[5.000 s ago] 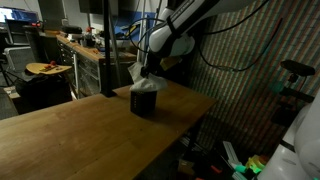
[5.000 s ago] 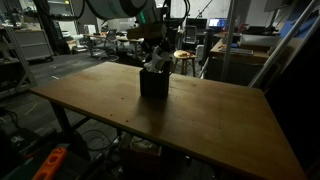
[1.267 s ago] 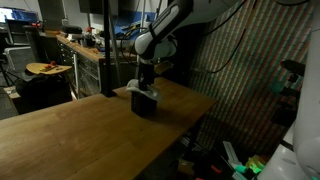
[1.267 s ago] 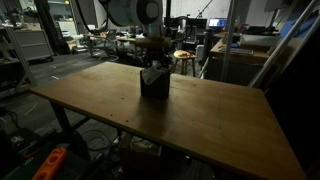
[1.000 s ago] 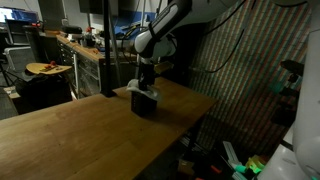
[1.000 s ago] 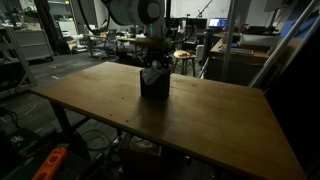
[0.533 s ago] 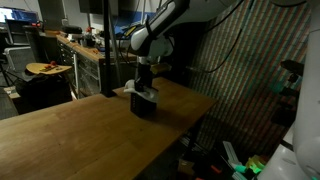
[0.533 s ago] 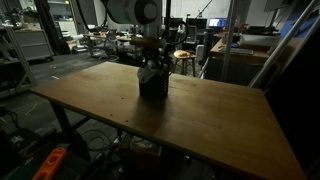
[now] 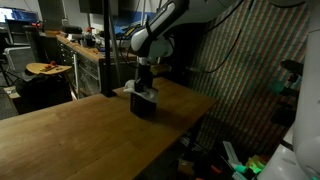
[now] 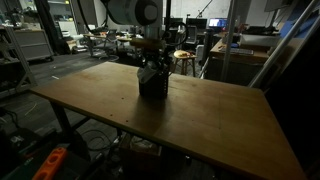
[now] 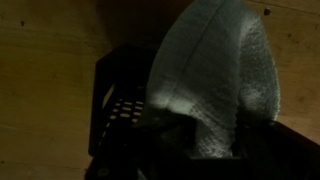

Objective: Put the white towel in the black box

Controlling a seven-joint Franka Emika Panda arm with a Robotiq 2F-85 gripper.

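Exterior views, table: a wide wooden table [image 9: 90, 130] [image 10: 200, 115] fills the middle of the room, with cluttered workshop benches far behind it.
Arm: the robot arm [image 9: 165, 25] [image 10: 135, 12] reaches over the table and bends down at the wrist, straight above the box. Five seconds ago the wrist stood higher and slanted; now it is upright and lower.
Box: the black box [image 9: 144, 104] [image 10: 153, 84] [image 11: 110, 100] stands upright towards the far side of the table, in the same spot as before.
Towel: the white towel [image 9: 134, 88] [image 11: 215, 70] sits at the mouth of the box. In the wrist view it bulges as a pale ribbed mound over the right side of the opening. In an exterior view a pale fold shows at the box's left rim. Earlier it hung with its lower part already at the box's mouth; now much less of it shows.
Gripper: the gripper [image 9: 146, 84] [image 10: 152, 66] is down at the top of the box. Its jaws are pressed together, pinching the towel's cloth.
Last second: hardly any change.
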